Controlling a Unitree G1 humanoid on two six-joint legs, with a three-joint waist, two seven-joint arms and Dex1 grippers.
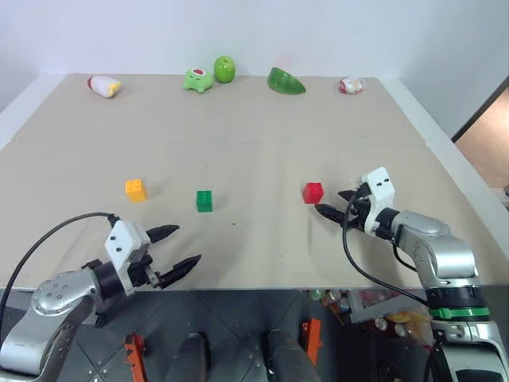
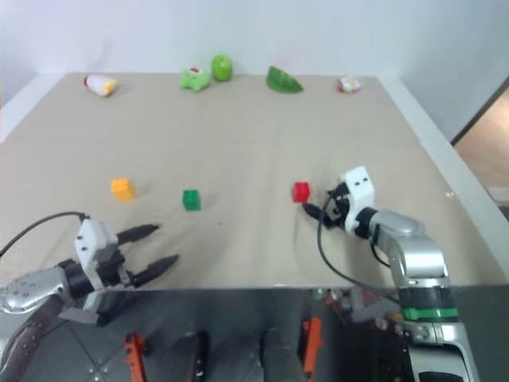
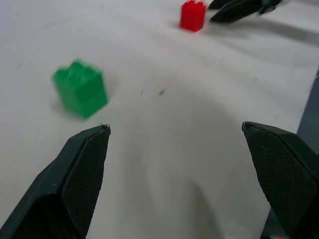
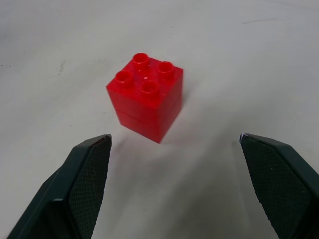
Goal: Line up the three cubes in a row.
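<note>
While the beige worktop (image 1: 334, 103) carries the yellow cube (image 1: 136, 189), green cube (image 1: 204, 200) and red cube (image 1: 312, 192) roughly in line across its middle, toys sit along its far edge. To square the row, the right claw (image 1: 334, 204), released and angled slightly down just beside the red cube, should straddle it centred before closing. Near the front edge the left claw (image 1: 172, 251) hovers level, released and empty.

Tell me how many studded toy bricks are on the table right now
3. The yellow brick sits farthest left, the green brick right of it, and the red brick farther right, just ahead of the right gripper. None look hidden.
</note>
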